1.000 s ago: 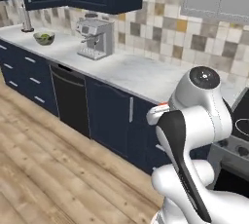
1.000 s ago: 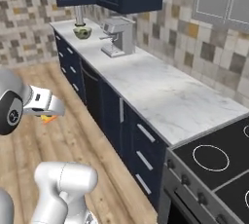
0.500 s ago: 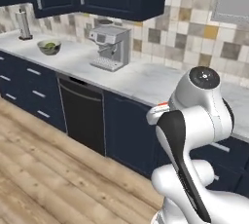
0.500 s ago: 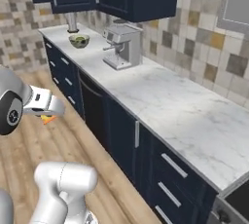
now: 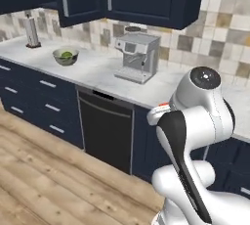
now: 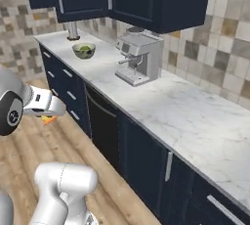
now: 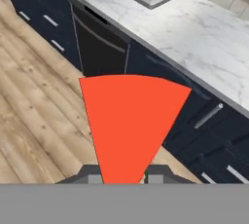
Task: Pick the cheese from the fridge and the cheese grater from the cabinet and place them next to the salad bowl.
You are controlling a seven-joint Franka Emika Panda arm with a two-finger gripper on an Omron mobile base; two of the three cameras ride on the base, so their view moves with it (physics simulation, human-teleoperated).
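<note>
- whole view has slid along the counter (image 5: 97, 70) since a second ago, so the base is driving, nothing on it moved
- gripper (image 7: 124, 178) clamped on the cheese (image 7: 129, 121)
- salad bowl (image 5: 66, 56) far left, closer now; grater comes later

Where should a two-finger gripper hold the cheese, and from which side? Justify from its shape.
At the narrow end, coming in from the tip. The cheese tapers toward the gripper, so its straight sides fit between nearly shut jaws there; the broad curved end looks too wide.
</note>
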